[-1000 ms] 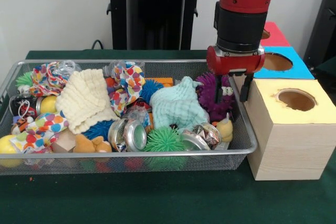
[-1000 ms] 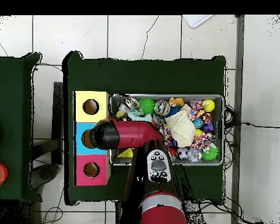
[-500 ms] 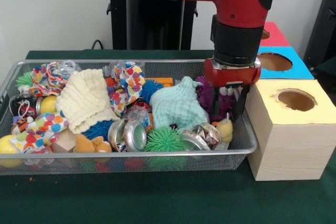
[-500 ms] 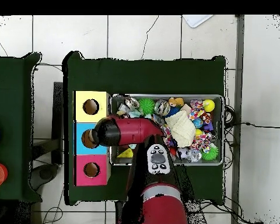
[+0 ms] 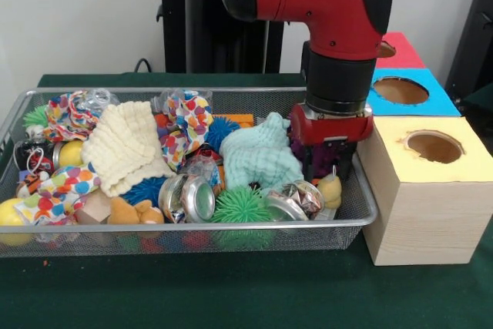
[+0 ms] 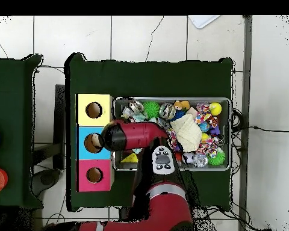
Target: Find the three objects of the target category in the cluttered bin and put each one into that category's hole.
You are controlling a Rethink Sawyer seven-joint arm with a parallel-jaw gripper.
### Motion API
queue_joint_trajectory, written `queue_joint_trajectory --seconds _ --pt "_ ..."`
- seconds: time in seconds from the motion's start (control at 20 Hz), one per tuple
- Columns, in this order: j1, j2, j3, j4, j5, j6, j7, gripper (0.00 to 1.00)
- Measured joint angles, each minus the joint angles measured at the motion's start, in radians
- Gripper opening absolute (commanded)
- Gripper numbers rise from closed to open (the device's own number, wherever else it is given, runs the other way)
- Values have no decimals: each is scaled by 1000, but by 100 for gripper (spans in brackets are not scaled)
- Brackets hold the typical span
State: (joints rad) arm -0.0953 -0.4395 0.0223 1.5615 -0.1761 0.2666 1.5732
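The wire mesh bin (image 5: 192, 226) is full of clutter. My gripper (image 5: 327, 161) is down inside its right end, on the purple spiky hedgehog toy (image 5: 299, 146), which it mostly hides. The yellow duckling (image 5: 330, 189) lies just in front of the gripper, in the bin's front right corner. The orange-brown bear (image 5: 135, 211) lies at the front rim, left of centre, and also shows in the overhead view (image 6: 182, 105). I cannot make out the tiger. The red-surround hole (image 5: 387, 49) is on the farthest box, partly hidden by the arm; it shows in full from overhead (image 6: 94, 175).
A mint cloth (image 5: 262, 156) lies left of the gripper, a cream cloth (image 5: 127, 144) further left. Spiky balls, metal tins (image 5: 196, 198) and patterned fabric fill the bin. The yellow-surround box (image 5: 433, 146) stands against the bin's right end, the blue-surround hole (image 5: 402, 90) behind it.
The gripper has come down and a little left, from above the bin's right rim into the bin onto the purple hedgehog toy.
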Motion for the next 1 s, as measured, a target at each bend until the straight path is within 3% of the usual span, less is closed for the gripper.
queue_joint_trajectory --seconds 0.45,0.5,1.0 --pt "-12 55 -2 -12 -15 -57 0 100" --pt "-13 55 -1 -13 -15 -57 0 0" --pt "-13 69 14 -23 -15 -58 0 0"
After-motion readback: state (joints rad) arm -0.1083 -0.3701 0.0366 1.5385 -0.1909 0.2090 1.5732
